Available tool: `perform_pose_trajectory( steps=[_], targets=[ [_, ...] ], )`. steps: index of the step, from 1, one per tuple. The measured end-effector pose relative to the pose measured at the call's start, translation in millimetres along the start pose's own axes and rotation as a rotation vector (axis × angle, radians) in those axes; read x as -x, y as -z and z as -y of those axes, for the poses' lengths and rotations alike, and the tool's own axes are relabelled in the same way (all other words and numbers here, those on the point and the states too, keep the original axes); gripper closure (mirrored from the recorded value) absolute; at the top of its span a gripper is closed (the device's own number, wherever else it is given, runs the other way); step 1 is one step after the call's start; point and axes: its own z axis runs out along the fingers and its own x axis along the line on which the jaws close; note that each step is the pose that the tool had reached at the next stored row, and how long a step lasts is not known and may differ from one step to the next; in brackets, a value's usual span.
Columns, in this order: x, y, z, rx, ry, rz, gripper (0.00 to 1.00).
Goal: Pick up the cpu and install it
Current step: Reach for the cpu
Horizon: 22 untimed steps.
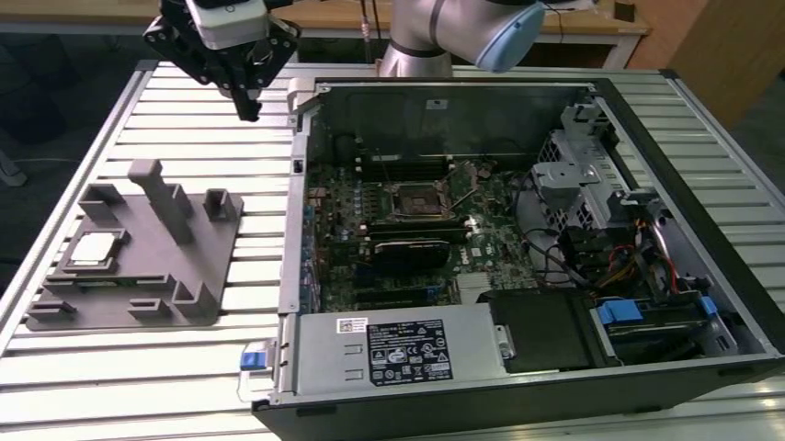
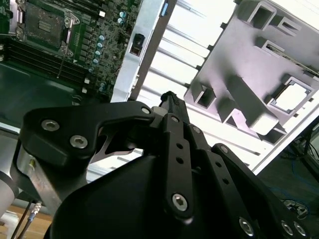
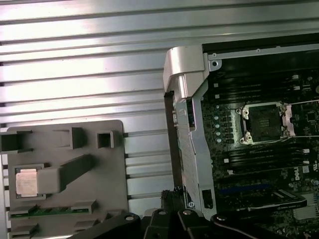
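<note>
Well apart from fixture (image 1: pixel 138 268) | pincer (image 1: pixel 249 112) pressed together, empty | first wrist view: cpu (image 3: pixel 26 181) seated there

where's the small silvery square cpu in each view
exterior view: cpu in the grey plastic fixture block's pocket, exterior view's left
second wrist view: cpu in that pocket, past the block's post
first wrist view: cpu in that pocket, beside the post
shared landmark: the fixture block

Surroundings of the slatted metal table (image 1: pixel 135 386).
Light is glaring off its slats; a wooden desk (image 1: pixel 331 14) is standing behind it, and dark floor (image 1: pixel 73 73) is showing beside it.
</note>
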Motion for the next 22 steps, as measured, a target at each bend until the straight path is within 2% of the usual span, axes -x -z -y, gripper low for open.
perform_pose_trajectory(
  steps=[22],
  targets=[
    [-30.0, 0.4, 3.3, -0.0002, -0.01, 0.0005, 0.89]
  ],
)
